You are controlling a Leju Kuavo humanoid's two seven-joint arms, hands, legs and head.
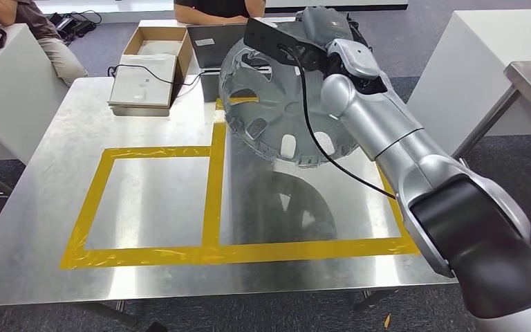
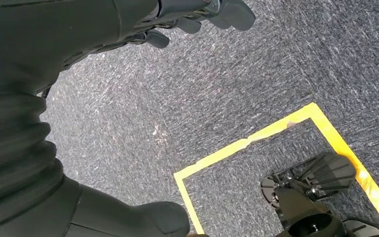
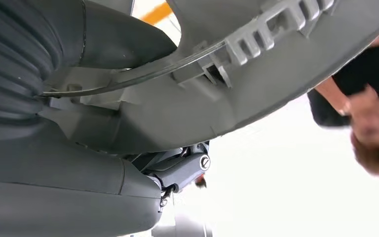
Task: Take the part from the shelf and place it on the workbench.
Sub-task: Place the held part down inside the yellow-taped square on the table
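Right hand (image 3: 79,148) around tilted wheel cover (image 1: 276,104) above workbench (image 1: 34,228)

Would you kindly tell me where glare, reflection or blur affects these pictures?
Head view: the shiny steel workbench mirrors the round grey wheel cover as a dark reflection. Right wrist view: background washed out white, the person blurred. Left wrist view: evenly lit.
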